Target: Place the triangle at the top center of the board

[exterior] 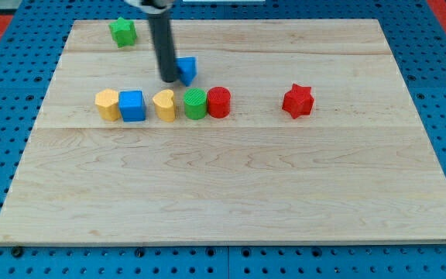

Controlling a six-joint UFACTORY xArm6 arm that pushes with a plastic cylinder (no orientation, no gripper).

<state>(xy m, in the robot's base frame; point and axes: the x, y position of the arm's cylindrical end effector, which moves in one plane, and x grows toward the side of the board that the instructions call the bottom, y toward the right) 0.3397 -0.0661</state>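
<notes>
A small blue triangle block (186, 70) lies on the wooden board (231, 186), in the upper part, left of centre. My tip (168, 79) rests against the triangle's left side. The dark rod rises from there to the view's top edge. The rod is my gripper.
A green star block (122, 32) sits near the board's top left. Below the tip runs a row: yellow block (108, 104), blue cube (132, 105), yellow heart-like block (164, 105), green cylinder (196, 103), red cylinder (218, 101). A red star block (298, 101) lies to the right.
</notes>
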